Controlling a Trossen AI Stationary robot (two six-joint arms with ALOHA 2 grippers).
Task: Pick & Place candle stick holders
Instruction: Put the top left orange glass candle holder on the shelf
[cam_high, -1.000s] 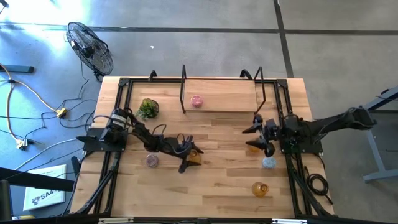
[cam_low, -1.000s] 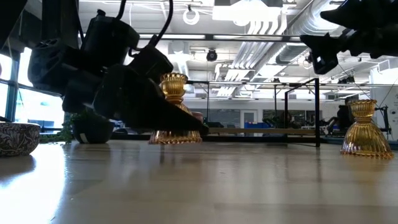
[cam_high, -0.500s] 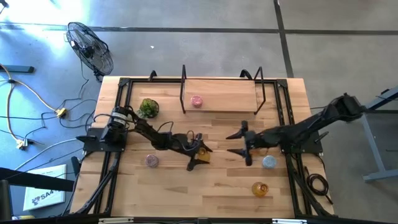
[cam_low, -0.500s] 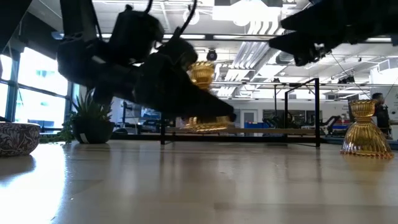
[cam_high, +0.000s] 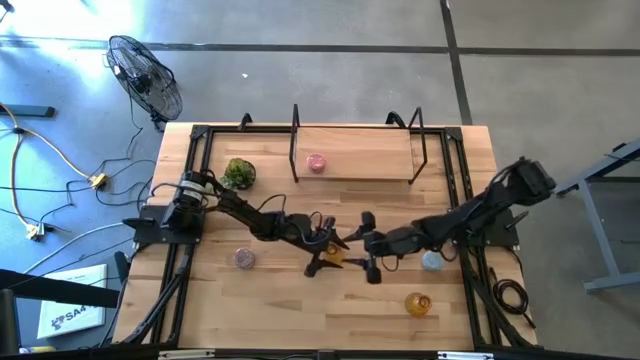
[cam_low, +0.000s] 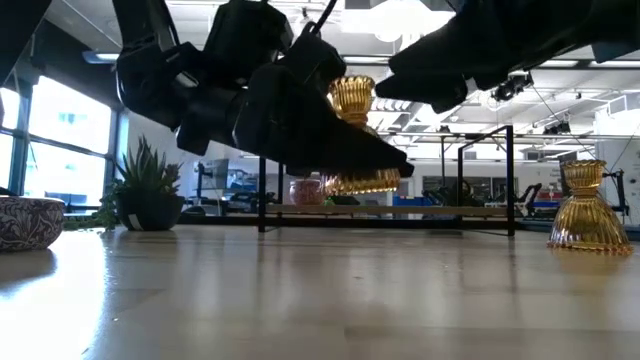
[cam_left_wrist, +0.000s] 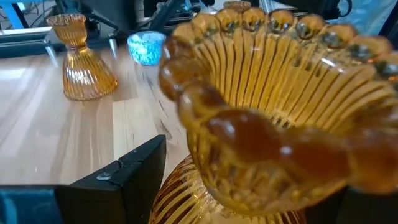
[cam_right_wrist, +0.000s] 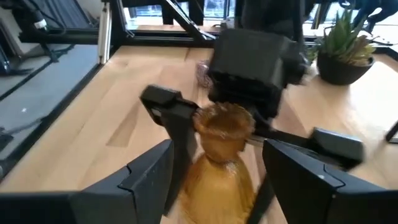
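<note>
High overhead; low at tabletop; wrists close; all share amber holder (cam_high: 333, 256).

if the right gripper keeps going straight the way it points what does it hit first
Most likely the amber holder held up in the left gripper; it sits straight ahead between the right gripper's open fingers.

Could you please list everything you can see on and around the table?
Amber holder: one, amber, lifted mid-table in the left hand.
Second amber holder: one, amber, front right.
Blue holder: one, light blue, right side.
Pink holder: one, pink, front left.
Second pink holder: one, pink, back shelf.
Plant: one, green, back left.
Fan: one, black, on the floor.
Left hand: shut on amber holder.
Right hand: open, beside it.
</note>
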